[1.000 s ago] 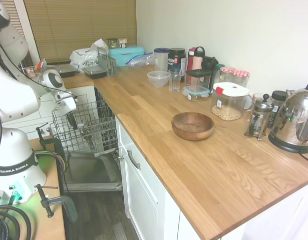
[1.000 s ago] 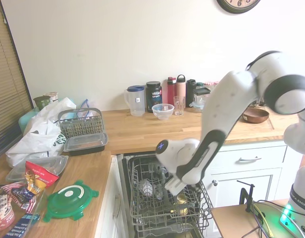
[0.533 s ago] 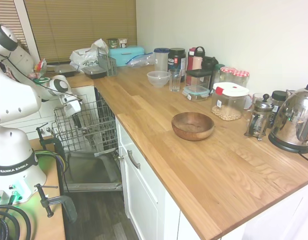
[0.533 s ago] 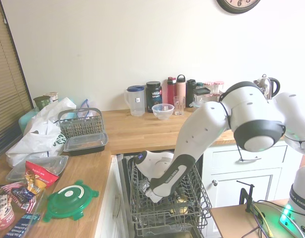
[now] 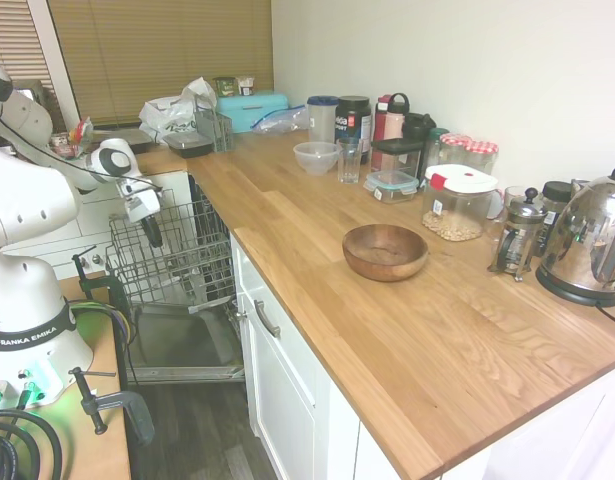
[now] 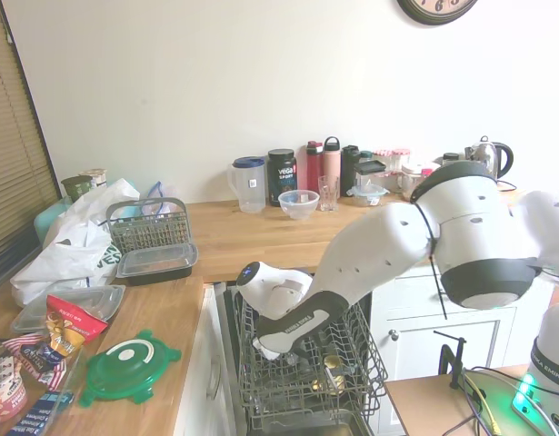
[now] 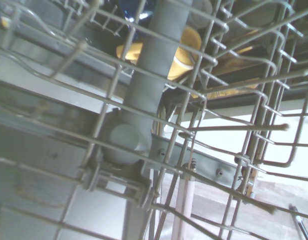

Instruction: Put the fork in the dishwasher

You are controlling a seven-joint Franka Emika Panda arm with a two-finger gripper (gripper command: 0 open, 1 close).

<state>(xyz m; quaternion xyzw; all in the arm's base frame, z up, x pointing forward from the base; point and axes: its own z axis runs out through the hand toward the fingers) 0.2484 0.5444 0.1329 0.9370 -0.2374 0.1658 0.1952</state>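
Bent low, the arm dips its end effector (image 5: 147,232) into the dishwasher (image 5: 172,265) rack, finger state indiscernible.

We see the tool (image 5: 147,232) hanging over the pulled-out grey wire rack (image 5: 177,262) of the dishwasher (image 5: 182,340), whose dark door lies dropped open below. On the wooden worktop (image 5: 407,330) a wooden bowl (image 5: 385,251) sits apart from a kettle (image 5: 590,243).
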